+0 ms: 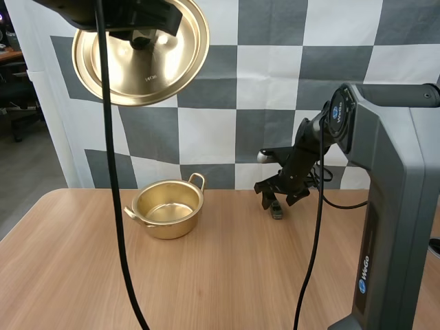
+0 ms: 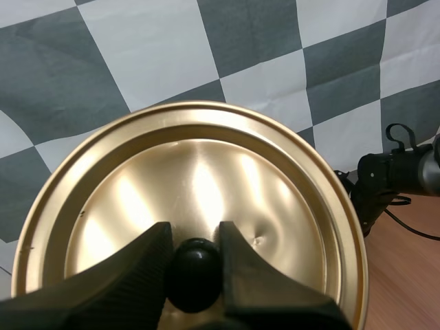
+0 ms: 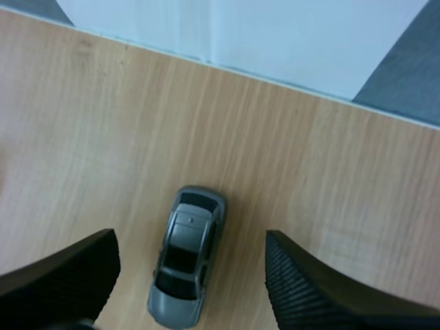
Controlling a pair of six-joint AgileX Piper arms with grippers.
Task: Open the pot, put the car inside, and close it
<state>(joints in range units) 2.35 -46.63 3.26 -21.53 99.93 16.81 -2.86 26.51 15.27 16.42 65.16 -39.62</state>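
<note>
1. The right gripper (image 3: 189,249) hovers directly over the car (image 3: 182,265) with its fingers spread wide, one on each side and neither touching. The grey car lies flat on the table (image 1: 227,275), slightly closer to one finger.
2. Its long axis runs across the line between the fingers, so they would close on its narrow flanks. I judge the next move is closing on the car.
3. The pot (image 1: 168,225) stands open and empty to the left of the car, with bare wood between them.
4. High above the pot, the left gripper (image 2: 194,275) pinches the black knob (image 2: 194,283) of the lid (image 2: 199,179), holding it clear.
</note>
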